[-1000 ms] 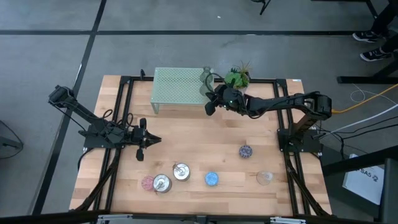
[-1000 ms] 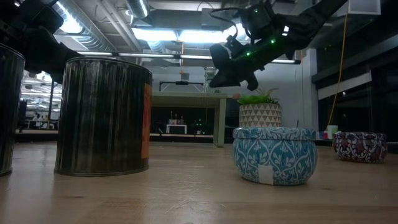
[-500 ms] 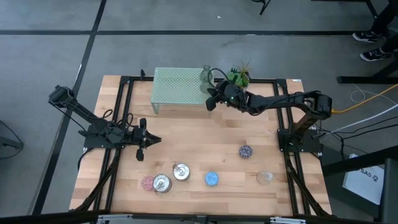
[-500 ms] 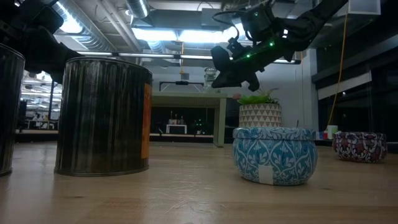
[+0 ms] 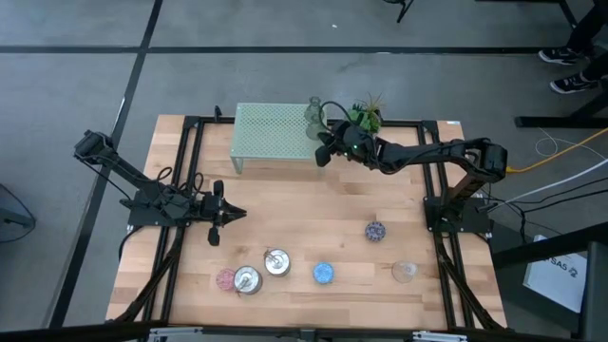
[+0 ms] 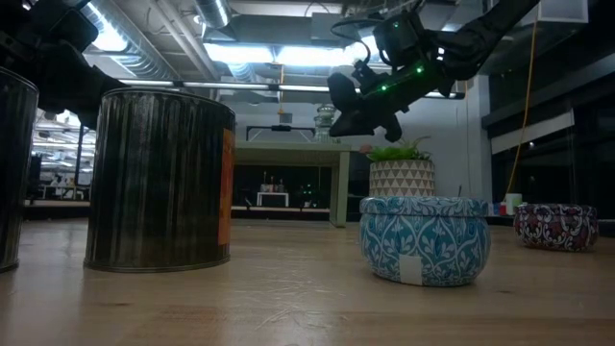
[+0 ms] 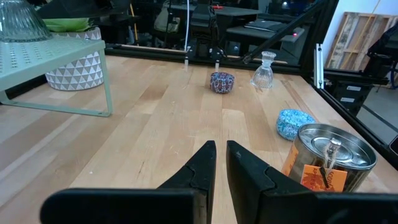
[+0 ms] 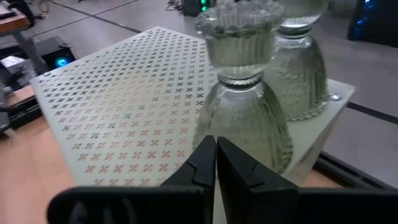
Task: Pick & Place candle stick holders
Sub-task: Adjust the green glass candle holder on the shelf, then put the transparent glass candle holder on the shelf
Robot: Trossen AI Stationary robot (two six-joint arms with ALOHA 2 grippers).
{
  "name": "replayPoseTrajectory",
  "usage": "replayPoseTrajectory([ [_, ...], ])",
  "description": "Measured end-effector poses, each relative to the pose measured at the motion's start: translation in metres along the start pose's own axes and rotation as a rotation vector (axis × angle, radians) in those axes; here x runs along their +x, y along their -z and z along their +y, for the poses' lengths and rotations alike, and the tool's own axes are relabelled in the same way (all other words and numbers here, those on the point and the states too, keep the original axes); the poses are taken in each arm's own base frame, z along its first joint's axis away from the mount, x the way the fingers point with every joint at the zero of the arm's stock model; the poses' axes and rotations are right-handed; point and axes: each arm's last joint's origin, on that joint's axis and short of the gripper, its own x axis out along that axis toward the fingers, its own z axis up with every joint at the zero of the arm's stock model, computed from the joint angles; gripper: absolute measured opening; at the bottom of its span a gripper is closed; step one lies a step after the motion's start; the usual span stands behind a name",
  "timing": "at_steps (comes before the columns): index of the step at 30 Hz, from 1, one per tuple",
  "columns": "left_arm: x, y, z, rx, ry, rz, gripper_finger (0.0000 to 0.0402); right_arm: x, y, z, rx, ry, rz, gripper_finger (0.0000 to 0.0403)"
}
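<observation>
Two ribbed glass candle stick holders stand by their bases on the right end of the mint-green mesh stand [image 5: 271, 131]: a nearer one [image 8: 242, 99] and one behind it [image 8: 305, 62]. My right gripper [image 8: 215, 144] is shut, its fingertips level with the nearer holder's lower body, at the stand's right end [image 5: 323, 154]. My left gripper [image 5: 219, 215] is shut and empty over the table's left half. On the near part of the table stand a pink holder [image 5: 225, 278], two silver ones [image 5: 247, 279] [image 5: 276, 262], a blue one [image 5: 324, 274], a purple one [image 5: 375, 230] and a clear glass one [image 5: 405, 271]. My right gripper's shut fingertips [image 8: 208, 149] stand right in front of the lower body [image 8: 239, 134] of the nearer glass holder, coming level from the table's right side. I cannot tell whether they touch it. The holder stands upright on the stand.
A green plant in a white patterned pot [image 5: 364, 116] stands just right of the stand, behind my right arm. Black frame rails run along the table's left, right and far sides. Bare wood lies between the stand and the row of holders.
My right gripper has moved a little toward the table's far edge, closing in on the right end of the stand and the glass holders there.
</observation>
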Motion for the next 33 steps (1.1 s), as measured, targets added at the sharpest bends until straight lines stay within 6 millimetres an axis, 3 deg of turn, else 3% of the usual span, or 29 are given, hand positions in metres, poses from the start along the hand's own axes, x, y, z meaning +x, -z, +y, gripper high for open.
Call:
replayPoseTrajectory([
  [7,0.000,0.000,0.000,0.000,0.000,0.000,0.0031,-0.007,0.008,0.019,-0.024,-0.090,0.044,0.0018],
  [15,0.000,0.000,0.000,0.000,0.000,0.000,0.0031,-0.035,0.019,0.065,-0.051,-0.238,0.068,0.0018],
  [23,0.000,0.000,0.000,0.000,0.000,0.000,0.0031,-0.070,0.051,0.110,-0.043,-0.406,0.228,0.0018],
  [29,0.000,0.000,0.000,0.000,0.000,0.000,0.0031,-0.088,0.079,0.129,-0.096,-0.439,0.351,0.0018],
  [33,0.000,0.000,0.000,0.000,0.000,0.000,0.0031,-0.098,0.085,0.139,-0.217,-0.527,0.346,0.0018],
])
